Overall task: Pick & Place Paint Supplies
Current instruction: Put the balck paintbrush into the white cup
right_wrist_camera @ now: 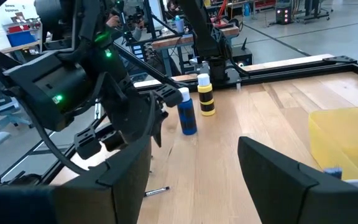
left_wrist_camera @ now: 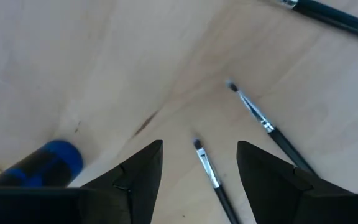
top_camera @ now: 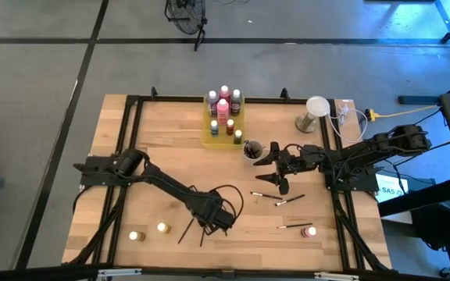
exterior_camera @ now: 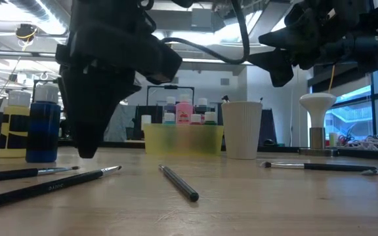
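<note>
The left gripper point(left_wrist_camera: 199, 171) hangs low over bare wood near the table's front edge, fingers spread, one brush point(left_wrist_camera: 211, 174) lying between them and another just beside it. The right gripper point(top_camera: 270, 160) hovers spread beside the cup point(top_camera: 253, 149).

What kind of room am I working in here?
Likely a robotics lab or workshop: a framed wooden table on a taped concrete floor, more benches and equipment beyond, and large windows.

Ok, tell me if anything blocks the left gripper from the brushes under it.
Nothing visible does. The left gripper hovers open over bare wood, with a brush lying between its fingers and another brush just beside it.
</note>
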